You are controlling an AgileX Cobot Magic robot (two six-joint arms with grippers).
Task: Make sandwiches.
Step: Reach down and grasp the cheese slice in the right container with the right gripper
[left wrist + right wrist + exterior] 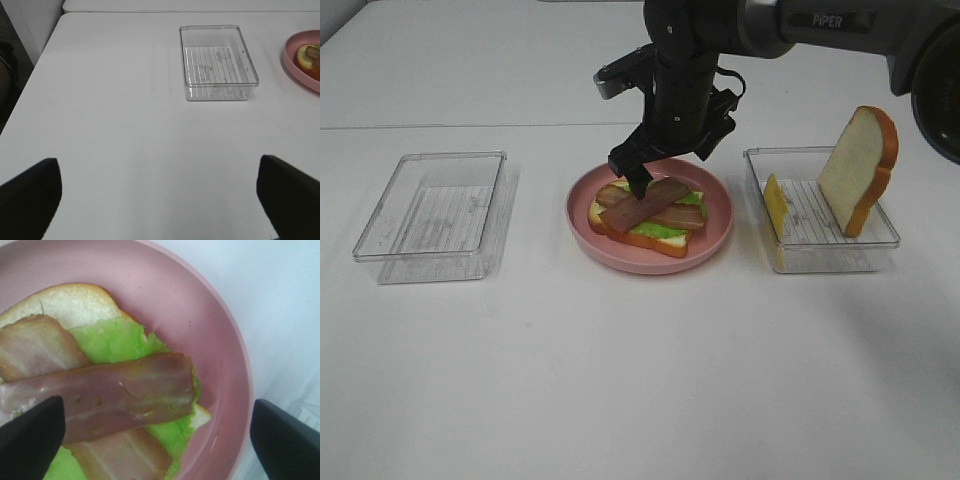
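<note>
My right jaws spread wide, empty, over the sandwich on the plate, centre frame; left jaws likewise over open tabletop. My arm reads "PIPER".

The exterior high camera looks down from above onto the whole table from a moderate distance. The left wrist camera looks slantwise across the table from farther back, catching the left tray and the rim of the plate. The right wrist camera faces down, very close above the sandwich. All three views share the plate.
</note>
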